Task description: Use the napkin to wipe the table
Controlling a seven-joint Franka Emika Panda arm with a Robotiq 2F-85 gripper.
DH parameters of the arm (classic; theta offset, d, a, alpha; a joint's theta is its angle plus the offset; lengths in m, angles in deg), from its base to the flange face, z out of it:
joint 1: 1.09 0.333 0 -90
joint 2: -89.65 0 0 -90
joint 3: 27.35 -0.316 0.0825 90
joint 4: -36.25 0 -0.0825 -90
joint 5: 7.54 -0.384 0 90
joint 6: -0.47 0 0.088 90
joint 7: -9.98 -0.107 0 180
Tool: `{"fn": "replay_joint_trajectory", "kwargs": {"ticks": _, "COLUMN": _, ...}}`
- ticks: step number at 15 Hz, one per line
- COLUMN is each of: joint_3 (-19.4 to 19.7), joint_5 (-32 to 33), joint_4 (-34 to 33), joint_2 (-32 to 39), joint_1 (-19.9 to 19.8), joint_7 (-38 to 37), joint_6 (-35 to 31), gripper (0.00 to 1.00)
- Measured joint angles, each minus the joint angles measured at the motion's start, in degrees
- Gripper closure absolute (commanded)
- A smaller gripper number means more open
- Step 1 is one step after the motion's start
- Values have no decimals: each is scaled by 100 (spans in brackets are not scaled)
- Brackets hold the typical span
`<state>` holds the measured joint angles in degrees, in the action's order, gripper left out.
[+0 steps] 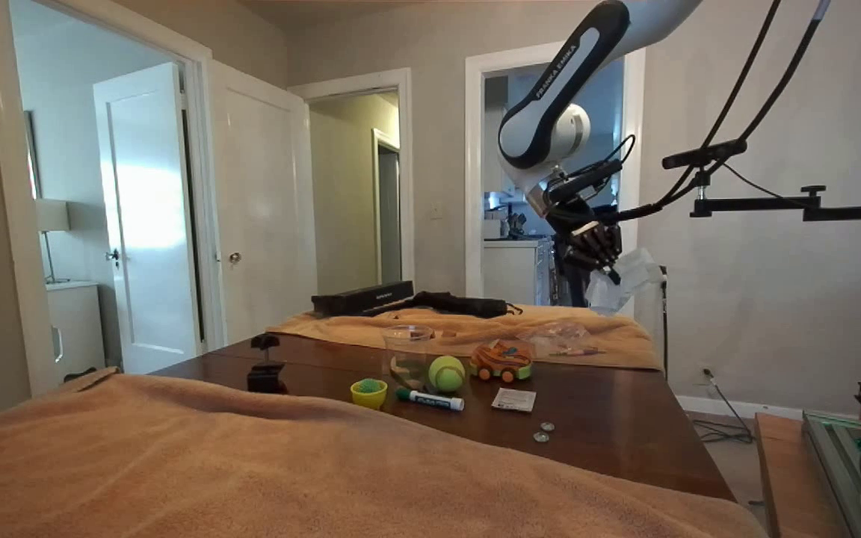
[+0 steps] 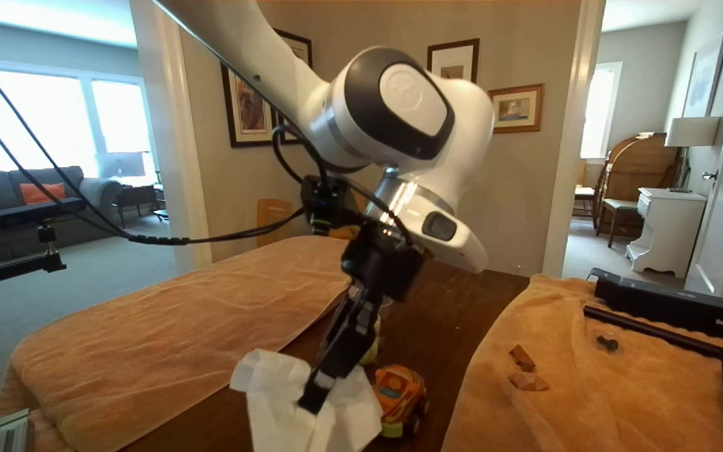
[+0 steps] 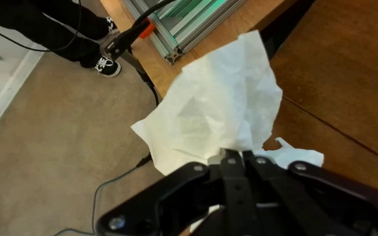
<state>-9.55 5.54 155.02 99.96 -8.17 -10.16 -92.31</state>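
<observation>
The white, crumpled napkin (image 1: pixel 634 276) is held by my gripper (image 1: pixel 611 275) above the table's edge. In an exterior view, the napkin (image 2: pixel 273 408) hangs spread around my gripper's fingertips (image 2: pixel 312 398), in front of the toy car. In the wrist view, my gripper (image 3: pixel 238 153) is shut, with the napkin (image 3: pixel 208 98) pinched between its fingertips and fanned out ahead. The dark brown glossy table (image 1: pixel 610 418) lies below; it also shows in an exterior view (image 2: pixel 455 307) and at the right of the wrist view (image 3: pixel 340 95).
On the table are an orange toy car (image 1: pixel 501 360), a tennis ball (image 1: pixel 446 373), a clear cup (image 1: pixel 404 344), a marker (image 1: pixel 430 399), a yellow cup (image 1: pixel 368 394), a packet (image 1: pixel 513 400) and glass discs (image 1: pixel 541 437). Orange towels (image 1: pixel 251 456) cover both sides. Black boxes (image 1: pixel 363 299) lie behind.
</observation>
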Motion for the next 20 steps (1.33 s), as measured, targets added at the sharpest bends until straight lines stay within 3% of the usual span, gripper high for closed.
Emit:
{"fn": "replay_joint_trajectory", "kwargs": {"ticks": 5, "joint_3": -358, "joint_5": 0, "joint_4": 941, "joint_2": 97, "joint_1": 0, "joint_7": 2, "joint_6": -765, "gripper": 99}}
{"fn": "replay_joint_trajectory", "kwargs": {"ticks": 8, "joint_3": -486, "joint_5": 0, "joint_4": 1312, "joint_2": 234, "joint_1": 12, "joint_7": -10, "joint_6": -720, "gripper": 99}}
{"fn": "replay_joint_trajectory", "kwargs": {"ticks": 11, "joint_3": -511, "joint_5": 0, "joint_4": 1352, "joint_2": 529, "joint_1": 16, "joint_7": -34, "joint_6": -386, "gripper": 99}}
{"fn": "replay_joint_trajectory", "kwargs": {"ticks": 15, "joint_3": -487, "joint_5": 0, "joint_4": 1249, "joint_2": 953, "joint_1": -11, "joint_7": -57, "joint_6": -408, "gripper": 99}}
{"fn": "replay_joint_trajectory", "kwargs": {"ticks": 20, "joint_3": -452, "joint_5": -2, "joint_4": 1059, "joint_2": 1288, "joint_1": -119, "joint_7": -35, "joint_6": -1208, "gripper": 99}}
